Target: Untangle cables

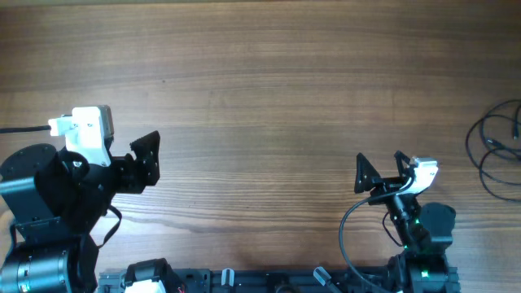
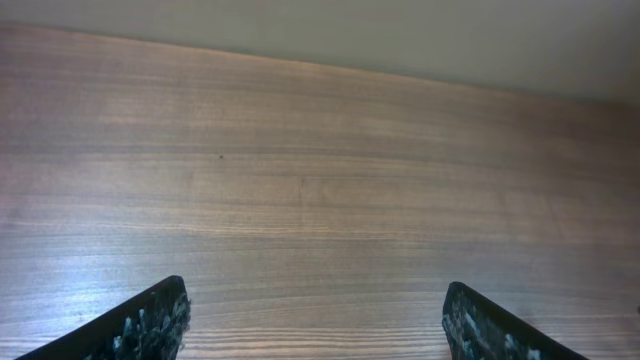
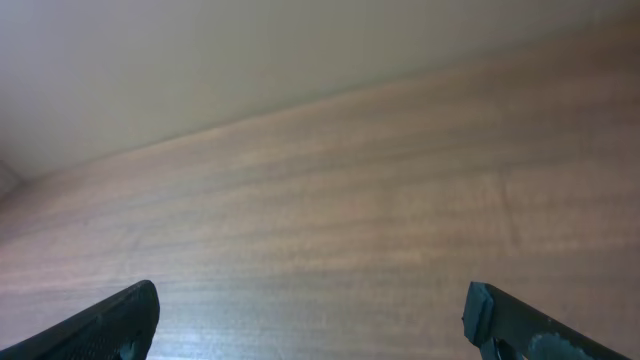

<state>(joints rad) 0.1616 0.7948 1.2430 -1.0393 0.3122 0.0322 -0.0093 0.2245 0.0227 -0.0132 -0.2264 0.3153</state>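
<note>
The cables (image 1: 491, 144) are thin black cords lying in loose overlapping loops at the far right edge of the wooden table (image 1: 269, 89), partly cut off by the frame. They show only in the overhead view. My left gripper (image 1: 146, 160) is open and empty at the left front, far from them. My right gripper (image 1: 381, 172) is open and empty at the right front, a good way left of the loops. In the left wrist view the jaws (image 2: 315, 310) are wide apart over bare wood. In the right wrist view the jaws (image 3: 310, 310) are also wide apart over bare wood.
The arm bases and a black rail (image 1: 269, 281) run along the front edge. A thicker black arm cable (image 1: 350, 236) loops beside the right arm. A thin black cord (image 1: 20, 129) enters at the left edge.
</note>
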